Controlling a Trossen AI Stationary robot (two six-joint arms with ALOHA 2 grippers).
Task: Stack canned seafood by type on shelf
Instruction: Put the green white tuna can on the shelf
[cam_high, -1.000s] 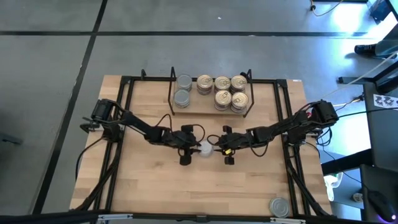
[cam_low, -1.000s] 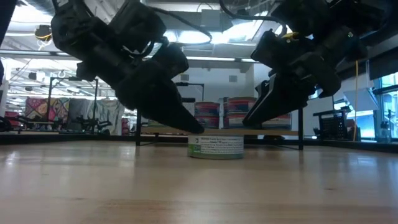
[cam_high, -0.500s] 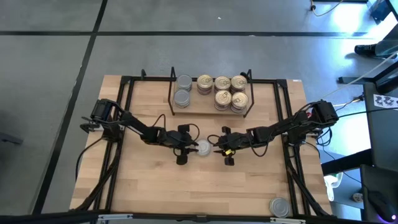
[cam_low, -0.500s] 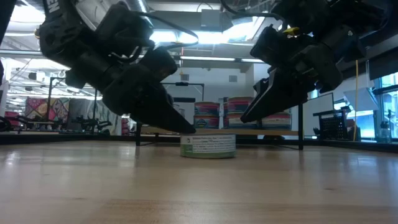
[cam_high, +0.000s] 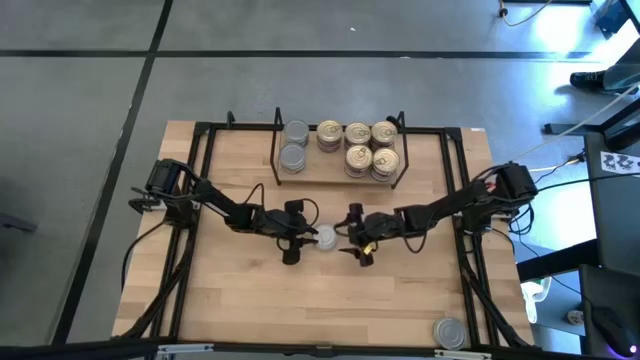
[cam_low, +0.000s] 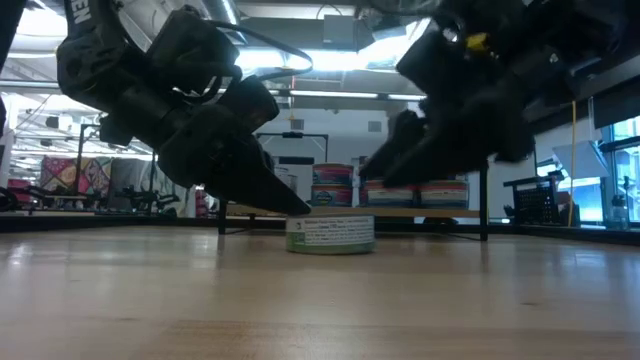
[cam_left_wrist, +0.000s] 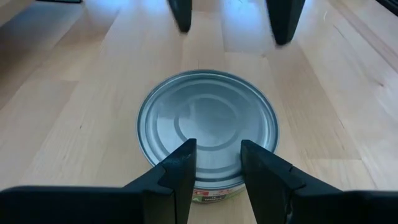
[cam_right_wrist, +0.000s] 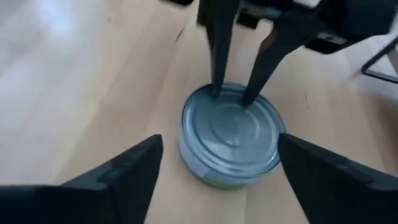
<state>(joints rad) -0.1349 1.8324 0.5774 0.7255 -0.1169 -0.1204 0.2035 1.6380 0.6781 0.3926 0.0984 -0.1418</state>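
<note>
A flat round tin with a plain silver top (cam_high: 326, 237) stands on the wooden table at its middle, label side showing in the low view (cam_low: 330, 233). My left gripper (cam_left_wrist: 217, 158) comes at it from the table's left, its fingers a little apart and their tips on the tin's top. My right gripper (cam_right_wrist: 227, 168) faces it from the right, wide open, one finger on either side of the tin without touching it. The shelf (cam_high: 336, 172) stands at the far edge with silver tins (cam_high: 294, 143) at its left and gold-lidded stacks (cam_high: 358, 146) to their right. My left gripper rests both fingertips (cam_right_wrist: 215, 92) on the tin's top (cam_left_wrist: 208, 127), just inside the rim on the side toward the table's left. The fingers slant down from the left with nothing between them. The tin stands flat on the table.
One more silver tin (cam_high: 450, 331) lies at the table's near right corner. The black frame rails (cam_high: 462, 190) run along both sides of the table. Bare wood lies between the middle tin and the shelf.
My right gripper has moved toward the table's left, closer to the tin, and has opened wide. My left gripper has drawn back a little toward the left with its tips on the tin, which has slid slightly left along the table, still flat.
</note>
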